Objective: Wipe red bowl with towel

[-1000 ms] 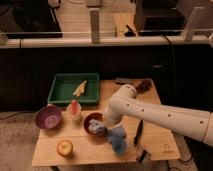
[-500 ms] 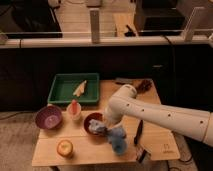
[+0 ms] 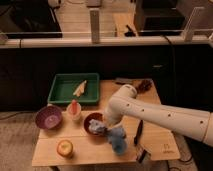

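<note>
The red bowl point(image 3: 90, 121) sits on the wooden table point(image 3: 155, 145) near its front middle. A blue towel point(image 3: 114, 138) lies partly inside the bowl and hangs over its right rim onto the table. My gripper point(image 3: 106, 125) is at the end of the white arm, which comes in from the right, and is down at the bowl's right side on the towel.
A purple bowl point(image 3: 48, 117) stands at the left, a cup with a carrot-like stick point(image 3: 74, 111) beside it. An apple point(image 3: 64, 147) lies at the front left. A green tray point(image 3: 60, 91) sits at the back left. A black tool point(image 3: 138, 133) lies to the right.
</note>
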